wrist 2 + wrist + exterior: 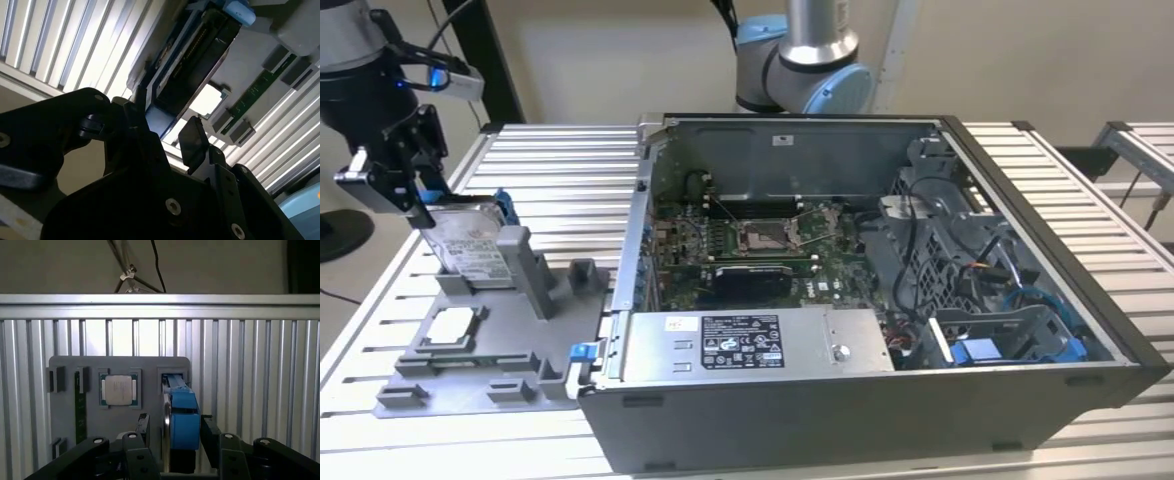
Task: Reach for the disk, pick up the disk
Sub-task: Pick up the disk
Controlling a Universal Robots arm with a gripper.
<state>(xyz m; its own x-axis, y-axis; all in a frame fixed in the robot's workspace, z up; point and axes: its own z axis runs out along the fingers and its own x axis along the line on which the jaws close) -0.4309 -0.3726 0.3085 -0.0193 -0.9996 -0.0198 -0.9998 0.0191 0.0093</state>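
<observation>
The disk [470,247] stands on edge in a slot of the grey fixture [480,375], silver face and white label showing, blue bracket along its rim. My gripper [424,212] hangs over its top corner at the exterior view's left. In the first wrist view the disk [182,412] appears edge-on with its blue bracket, and my gripper [175,426] is open with one black finger on each side; a small gap shows beside one finger [143,426]. In the second wrist view the disk [197,60] runs away from between the fingertips [192,140].
A white-topped square chip [450,325] lies in the fixture beside the disk slot, also the chip [119,389]. An open computer case [881,300] stands to the exterior view's right of the fixture. All rest on a slatted metal table [560,165]. An arm base [801,60] rises behind the case.
</observation>
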